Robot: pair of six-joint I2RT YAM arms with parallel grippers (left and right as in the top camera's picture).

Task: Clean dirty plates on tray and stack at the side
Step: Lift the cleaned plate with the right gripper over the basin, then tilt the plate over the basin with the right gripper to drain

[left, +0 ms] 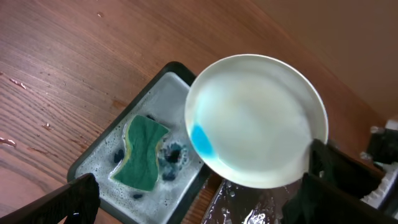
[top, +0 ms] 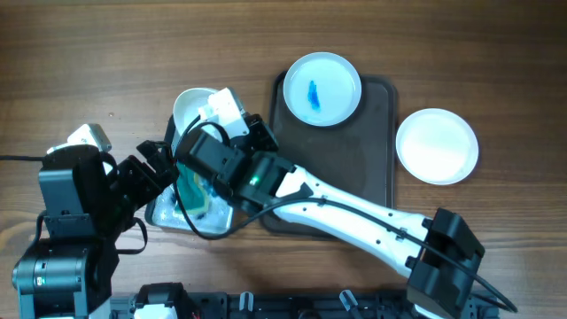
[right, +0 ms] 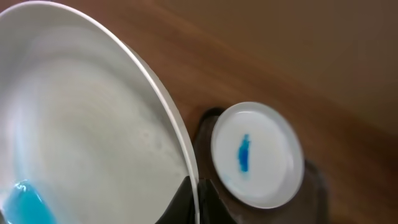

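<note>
Held plate – gripped at its rim by the right fingers, which are closed on the edge. Only their dark tips show at the bottom of the right wrist view. The plate is tilted and sits above the far end of the basin. A blue smear lies on its face near the lower rim.

Left fingers – spread wide and holding nothing. One tip is at the near-left corner of the basin, the other is under the right rim of the held plate. Whether that tip touches the plate cannot be told.

Sponge – green, lying flat in the foam inside the basin, apart from both sets of fingers.

Edges and room:
- The basin lies just left of the tray; the right arm crosses the tray's near part.
- The tray's middle and right side show bare surface.
- The worktop shows bare wood far and left of the basin, with a few water drops beside it.
- The clean plate sits just beside the tray's right edge.

Count:
- Three plates: the held one, the stained plate at the far end of the tray, and the clean one on the worktop.
- One sponge, one basin, one tray.
</note>
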